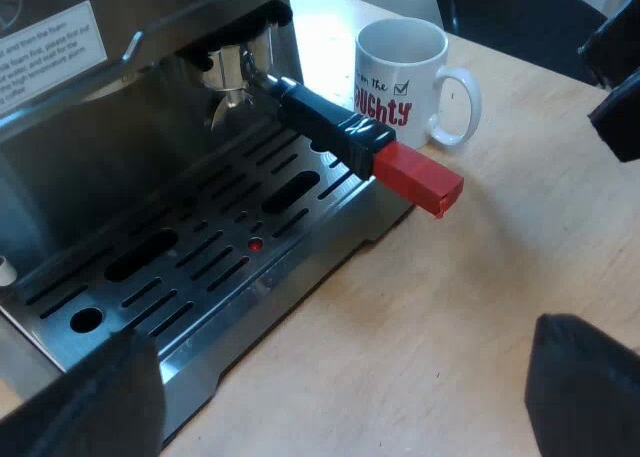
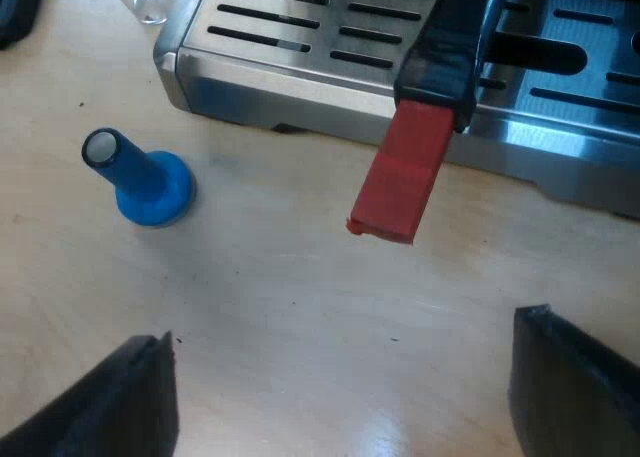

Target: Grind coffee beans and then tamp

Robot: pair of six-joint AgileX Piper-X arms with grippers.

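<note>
As judged from layout, at grinding step, not yet begun. Holder [image 1: 320, 122] locked into espresso machine [image 1: 100, 147] front, near mug [image 1: 385, 102]; blue tamper [image 2: 150, 187] upright on table [image 2: 300, 307]. Left gripper [image 1: 340, 332] and right gripper [image 2: 345, 327] wide open, empty. Next: grip red end [image 2: 405, 172], unlock holder.

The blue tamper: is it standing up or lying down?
Standing up. The blue tamper rests on its wide base on the table, with its handle pointing up.
</note>
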